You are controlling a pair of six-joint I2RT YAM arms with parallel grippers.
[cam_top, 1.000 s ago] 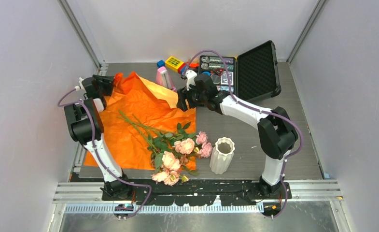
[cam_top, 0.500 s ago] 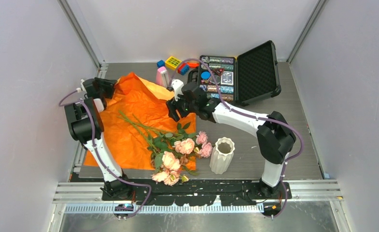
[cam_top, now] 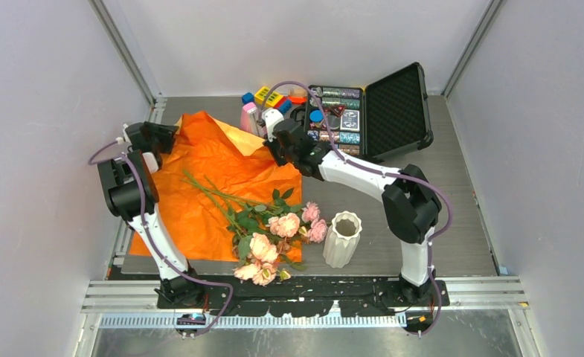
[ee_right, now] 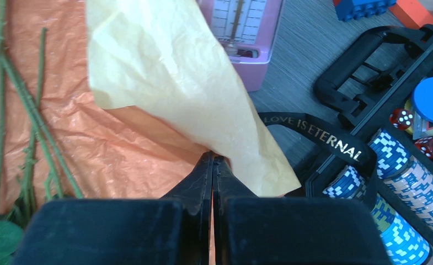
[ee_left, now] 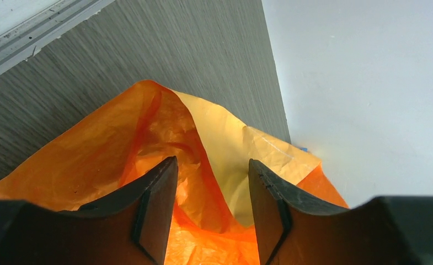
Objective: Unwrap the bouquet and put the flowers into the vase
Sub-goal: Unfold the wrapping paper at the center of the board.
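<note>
The bouquet is undone: the crinkled orange paper (cam_top: 199,167) lies spread on the table with the flowers (cam_top: 283,224) across it, heads at the near edge and green stems (ee_right: 15,94) pointing back left. The white ribbed vase (cam_top: 342,238) stands upright to the right of the heads. My right gripper (cam_top: 279,154) (ee_right: 213,157) is shut on the paper's far right edge, where a pale yellow flap (ee_right: 164,72) folds up. At the paper's far left corner my left gripper (cam_top: 171,134) (ee_left: 213,163) is open, its fingers astride a raised fold of paper (ee_left: 164,127).
A pink metronome (cam_top: 251,117) (ee_right: 247,33) stands just behind the right gripper. An open black case (cam_top: 382,111) with poker chips (ee_right: 390,160) sits at the back right, a black printed ribbon (ee_right: 324,135) beside it. Coloured blocks (cam_top: 268,97) lie at the back.
The right gripper drew back slightly towards the metronome and has just shut on the paper's far right edge. The left gripper has hardly moved.
</note>
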